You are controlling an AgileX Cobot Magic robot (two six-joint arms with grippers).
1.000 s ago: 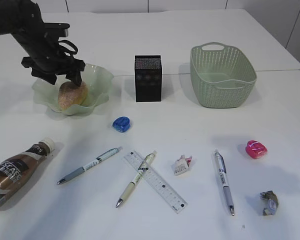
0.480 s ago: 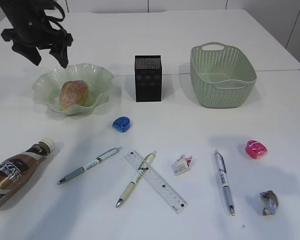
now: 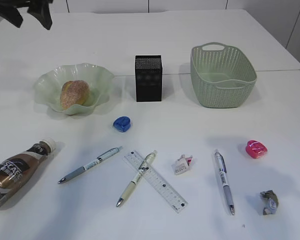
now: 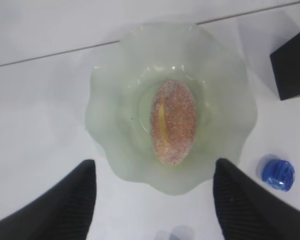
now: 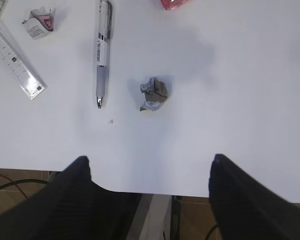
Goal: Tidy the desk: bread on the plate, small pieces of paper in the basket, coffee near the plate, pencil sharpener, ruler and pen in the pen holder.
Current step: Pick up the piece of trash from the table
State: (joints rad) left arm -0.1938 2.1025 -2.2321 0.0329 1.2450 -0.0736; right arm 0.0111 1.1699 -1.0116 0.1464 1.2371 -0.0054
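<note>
One label is partly legible: the coffee bottle (image 3: 15, 173), lying on its side at the front left, carries white lettering too blurred to read with confidence; the ruler (image 3: 155, 181) shows fine graduations only. Bread (image 3: 73, 94) sits in the pale green plate (image 3: 46, 84). Left gripper (image 3: 26, 11) has risen from the plate to the top left corner, jaws apart and empty; right gripper (image 5: 147, 170) stands wide, empty, above the crumpled paper (image 5: 153, 93).

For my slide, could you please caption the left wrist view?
Open left gripper above the bread lying in the green plate, blue pencil sharpener alongside.
</note>
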